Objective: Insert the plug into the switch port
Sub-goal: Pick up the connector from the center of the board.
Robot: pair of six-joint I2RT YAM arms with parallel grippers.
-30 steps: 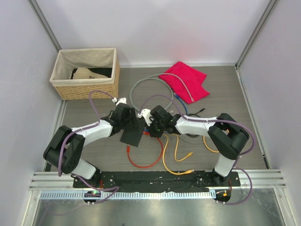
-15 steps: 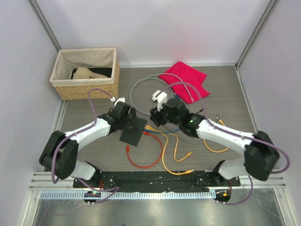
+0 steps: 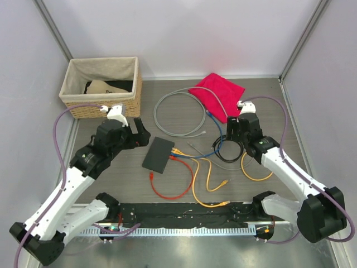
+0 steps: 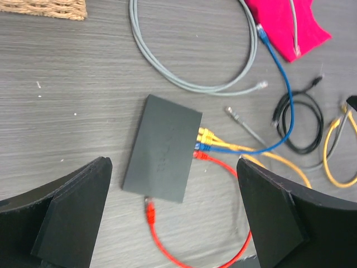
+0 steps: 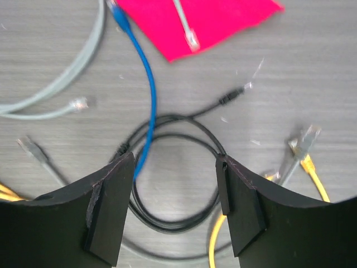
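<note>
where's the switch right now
In the top view the switch lies flat, left of centre between the two arms, with the coloured cables plugged into its right edge. The left wrist view shows it just ahead of the open jaws.

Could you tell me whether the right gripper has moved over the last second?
Yes. The right gripper has drawn away from the switch, rightward, and now hangs over the black cable coil near the red cloth.
</note>
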